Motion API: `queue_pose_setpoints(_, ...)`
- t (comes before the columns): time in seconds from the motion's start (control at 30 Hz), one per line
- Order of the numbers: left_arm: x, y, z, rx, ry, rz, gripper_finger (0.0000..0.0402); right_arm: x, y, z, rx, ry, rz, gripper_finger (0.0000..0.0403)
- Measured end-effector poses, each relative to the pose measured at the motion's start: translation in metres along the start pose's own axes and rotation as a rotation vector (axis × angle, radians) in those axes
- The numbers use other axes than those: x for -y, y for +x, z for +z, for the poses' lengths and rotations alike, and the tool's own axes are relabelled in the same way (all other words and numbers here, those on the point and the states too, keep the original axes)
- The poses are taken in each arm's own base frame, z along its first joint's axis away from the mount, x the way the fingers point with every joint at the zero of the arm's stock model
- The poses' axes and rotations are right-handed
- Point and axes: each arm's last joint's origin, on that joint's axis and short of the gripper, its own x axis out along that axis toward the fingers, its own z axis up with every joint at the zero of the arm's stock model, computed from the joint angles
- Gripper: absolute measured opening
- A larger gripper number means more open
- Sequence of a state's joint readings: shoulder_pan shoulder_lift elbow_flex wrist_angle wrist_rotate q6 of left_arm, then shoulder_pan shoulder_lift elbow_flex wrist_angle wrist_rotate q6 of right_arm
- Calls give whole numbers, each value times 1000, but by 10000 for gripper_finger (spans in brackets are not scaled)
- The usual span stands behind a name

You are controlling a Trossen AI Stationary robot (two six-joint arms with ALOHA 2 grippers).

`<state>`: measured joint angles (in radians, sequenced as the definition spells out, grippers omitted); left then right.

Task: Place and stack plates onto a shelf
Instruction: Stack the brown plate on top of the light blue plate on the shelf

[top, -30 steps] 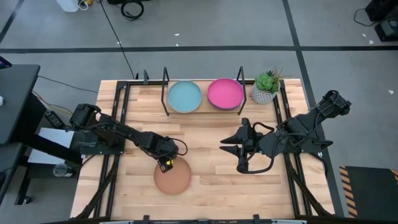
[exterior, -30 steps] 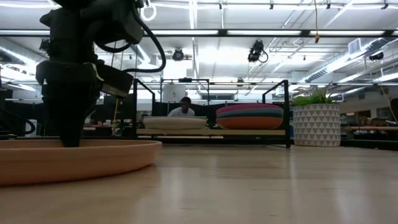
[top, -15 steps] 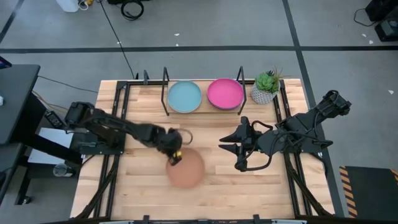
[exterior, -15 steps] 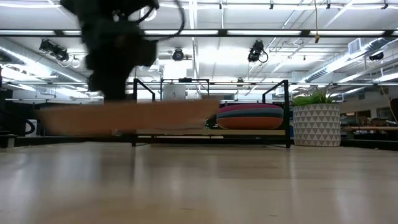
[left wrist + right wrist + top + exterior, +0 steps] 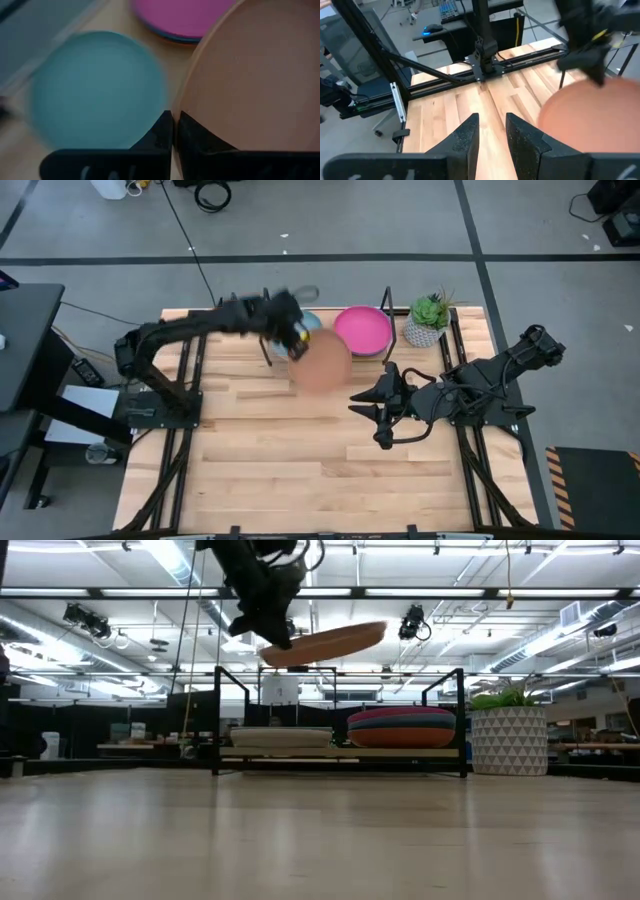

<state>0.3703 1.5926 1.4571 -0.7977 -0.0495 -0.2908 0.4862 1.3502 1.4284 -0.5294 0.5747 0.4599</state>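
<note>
High view is showing the left gripper (image 5: 290, 337) carrying the peach-tan plate (image 5: 322, 364), which a second ago was lying on the front of the table (image 5: 300, 470) and is now hanging in the air just in front of the shelf (image 5: 268, 320). The low view is showing the plate tilted, well above the rack's top rail. In the left wrist view the fingers are pinching its rim, with the pale aqua plate (image 5: 95, 90) below and the magenta plate (image 5: 180, 17) beside it topping a coloured stack. The carry is therefore looking still under way; lowering onto one pile is probably next. The right gripper (image 5: 378, 420) is waiting mid-table, fingers slightly apart and holding nothing.
</note>
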Motion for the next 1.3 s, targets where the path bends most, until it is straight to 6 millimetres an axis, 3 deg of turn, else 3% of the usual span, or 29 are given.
queue_pose_setpoints(0.13,-41,1,27,-38,19,83,15,5,3,3,7,11,-21,103)
queue_pose_setpoints(0.33,-88,15,52,-103,86,137,15,15,9,7,20,27,-65,103)
queue_pose_setpoints(0.47,-112,30,59,-126,137,163,15,23,13,10,26,49,-94,103)
queue_pose_setpoints(0.7,-151,55,52,-218,124,192,18,31,17,14,34,71,-126,103)
queue_pose_setpoints(0.9,-165,56,52,-216,122,179,20,35,19,15,37,77,-141,103)
queue_pose_setpoints(1.3,-158,57,50,-229,126,120,33,40,21,17,40,80,-158,103)
